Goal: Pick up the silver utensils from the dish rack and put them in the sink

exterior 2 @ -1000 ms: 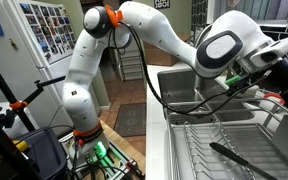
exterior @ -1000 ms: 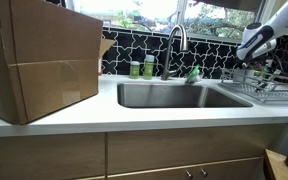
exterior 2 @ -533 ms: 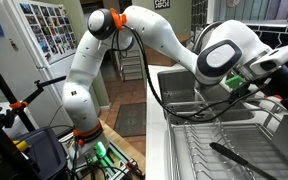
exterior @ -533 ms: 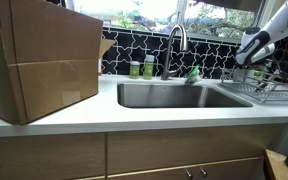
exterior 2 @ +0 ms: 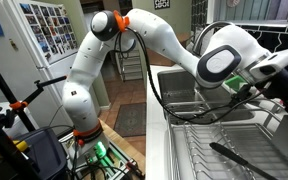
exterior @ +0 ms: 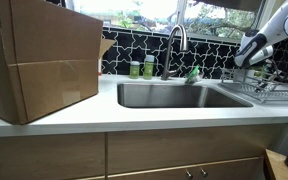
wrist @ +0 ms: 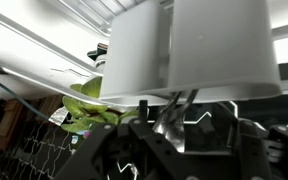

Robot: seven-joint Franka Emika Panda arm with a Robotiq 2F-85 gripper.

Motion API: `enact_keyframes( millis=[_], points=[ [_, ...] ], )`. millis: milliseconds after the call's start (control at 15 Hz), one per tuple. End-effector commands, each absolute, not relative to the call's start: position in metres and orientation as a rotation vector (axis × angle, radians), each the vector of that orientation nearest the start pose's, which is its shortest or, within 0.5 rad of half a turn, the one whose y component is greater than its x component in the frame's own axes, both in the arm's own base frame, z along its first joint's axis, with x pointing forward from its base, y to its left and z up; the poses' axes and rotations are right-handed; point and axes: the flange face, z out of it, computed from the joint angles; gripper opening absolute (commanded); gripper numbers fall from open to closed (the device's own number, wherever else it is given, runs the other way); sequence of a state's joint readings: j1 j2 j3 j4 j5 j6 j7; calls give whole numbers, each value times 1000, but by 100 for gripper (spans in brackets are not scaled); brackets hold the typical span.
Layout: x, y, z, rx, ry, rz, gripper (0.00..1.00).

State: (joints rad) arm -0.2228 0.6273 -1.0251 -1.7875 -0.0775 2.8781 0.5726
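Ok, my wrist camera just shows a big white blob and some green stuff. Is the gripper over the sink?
Observer: No. In an exterior view the gripper hangs above the low chrome wire dish rack, beside the wide stainless-steel sink, not over it.
Operator: Is anything lying in the rack?
Observer: In an exterior view a long dark utensil lies flat across the rack's bars.
Operator: And what's past the sink?
Observer: A big brown cardboard box stands on the white counter, on the sink's other side from the rack.
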Motion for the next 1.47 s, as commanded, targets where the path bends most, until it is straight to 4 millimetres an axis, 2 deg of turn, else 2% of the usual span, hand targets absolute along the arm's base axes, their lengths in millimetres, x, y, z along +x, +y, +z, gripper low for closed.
enact_keyframes(
  millis=[0,200,333,400,467,600,1067,1400],
  points=[
    [330,-612,418,1740,-1562,667,35],
    [331,-611,421,1735,-1568,680,13],
    [332,-611,424,1734,-1569,691,7],
    [333,-611,426,1733,-1566,698,9],
    [333,-610,426,1733,-1566,701,4],
    [335,-609,430,1732,-1563,714,8],
    [338,-602,446,1740,-1571,733,7],
    [333,-593,482,1719,-1559,784,6]
  ],
)
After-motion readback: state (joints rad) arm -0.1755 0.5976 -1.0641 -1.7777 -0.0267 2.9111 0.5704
